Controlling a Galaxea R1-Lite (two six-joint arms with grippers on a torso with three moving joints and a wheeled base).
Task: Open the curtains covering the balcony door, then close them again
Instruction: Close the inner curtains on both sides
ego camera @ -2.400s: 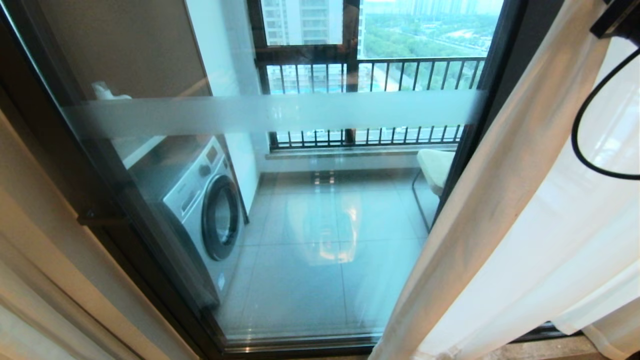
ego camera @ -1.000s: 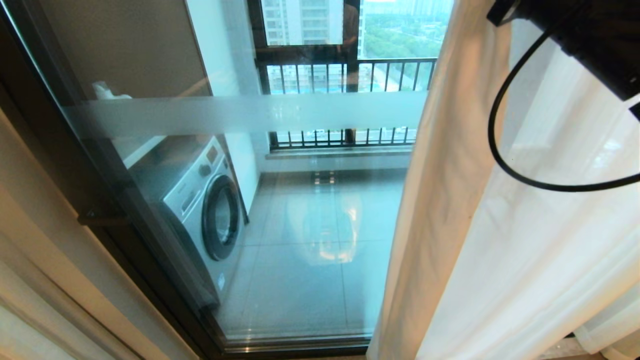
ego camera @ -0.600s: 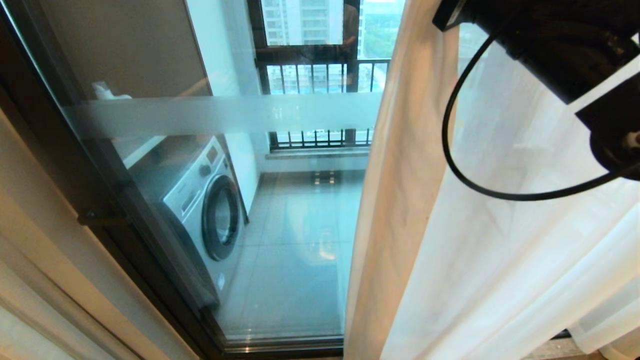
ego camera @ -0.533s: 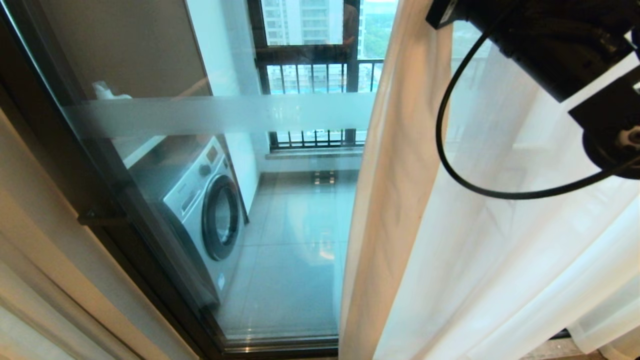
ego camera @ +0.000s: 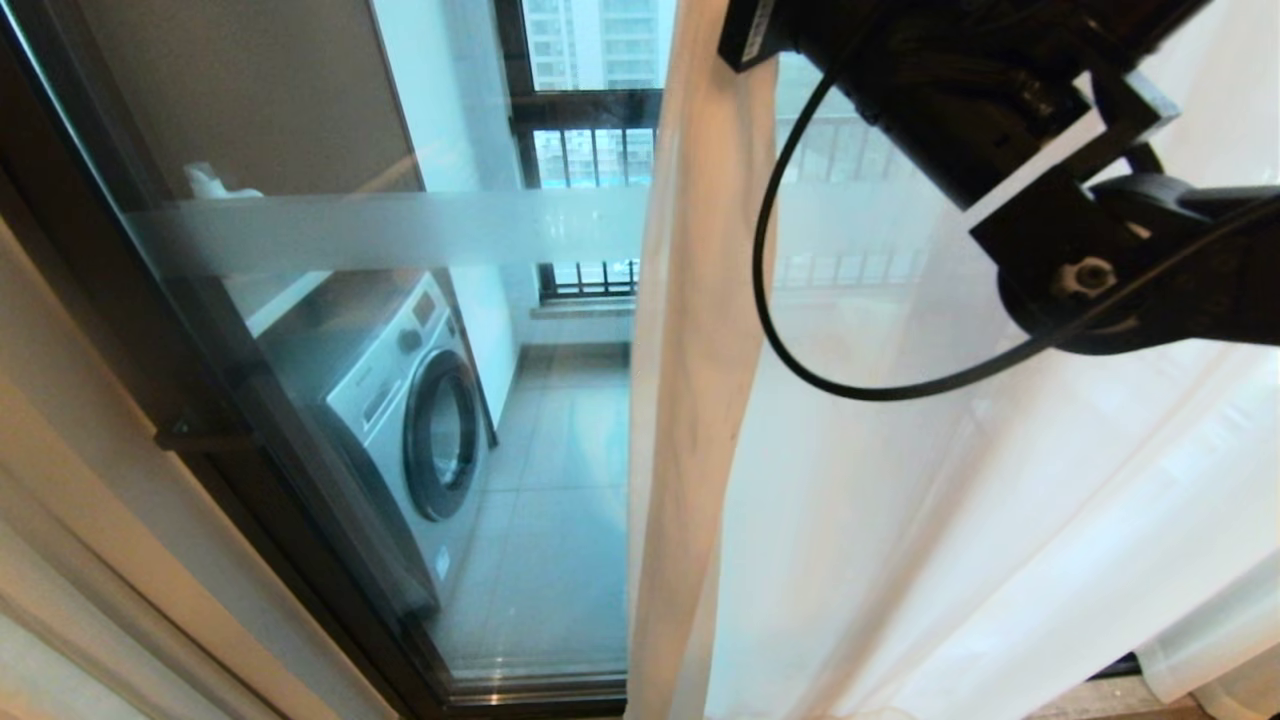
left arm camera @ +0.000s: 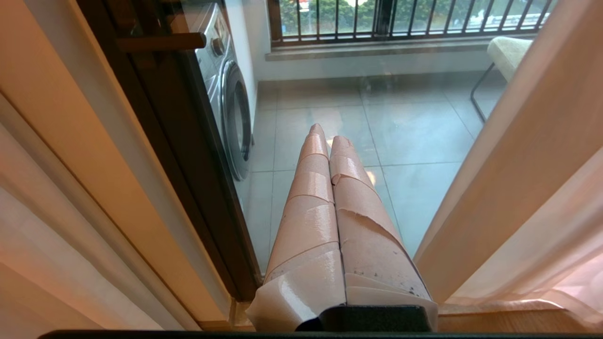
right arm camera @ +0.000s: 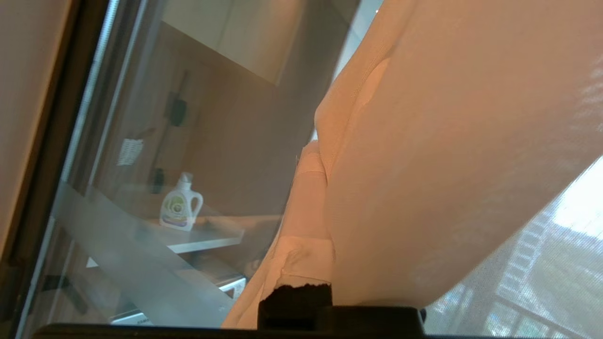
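Balcony door (ego camera: 420, 230) half covered by the curtain (ego camera: 690, 400); right hand (right arm camera: 313, 188) pinches its edge, left hand (left arm camera: 328, 136) closed, empty.

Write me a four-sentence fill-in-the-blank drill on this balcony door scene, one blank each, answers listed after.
1. The right gripper is shut on the edge of the sheer white ____.
2. Behind the balcony door glass stands a front-loading ____ machine.
3. The left gripper holds ____ and its fingers are shut.
4. On the shelf behind the glass, in the right wrist view, stands a white detergent ____.

Missing words: curtain; washing; nothing; bottle
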